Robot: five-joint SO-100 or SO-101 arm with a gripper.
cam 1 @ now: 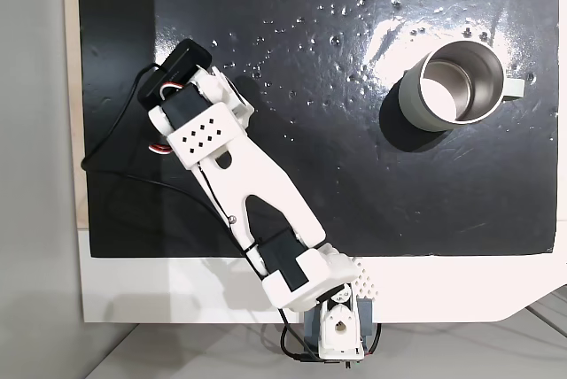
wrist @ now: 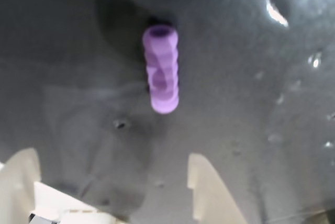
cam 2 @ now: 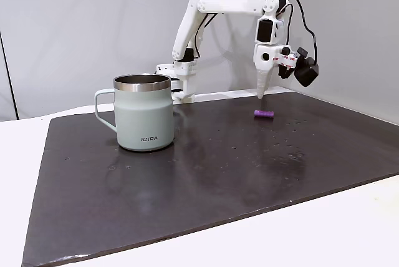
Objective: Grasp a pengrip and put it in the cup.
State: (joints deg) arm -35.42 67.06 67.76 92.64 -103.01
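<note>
Wrist view showed the gripper [wrist: 112, 182] parted and empty, hovering above the pengrip [wrist: 161, 68] lying on the mat [wrist: 251, 51], far from the cup [cam 2: 144, 112]. Risk: off-centre descent could roll the ribbed tube away.

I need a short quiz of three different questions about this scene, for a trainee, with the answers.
1. True or false: the pengrip is already inside the cup.
2. In the wrist view, how do the jaws stand around the pengrip? A) shut on it B) open, not touching it C) lifting it
3. Fill in: in the side fixed view, the gripper hangs above the ____.

Key
1. False; it lies on the mat, apart from the cup.
2. B
3. mat
</note>
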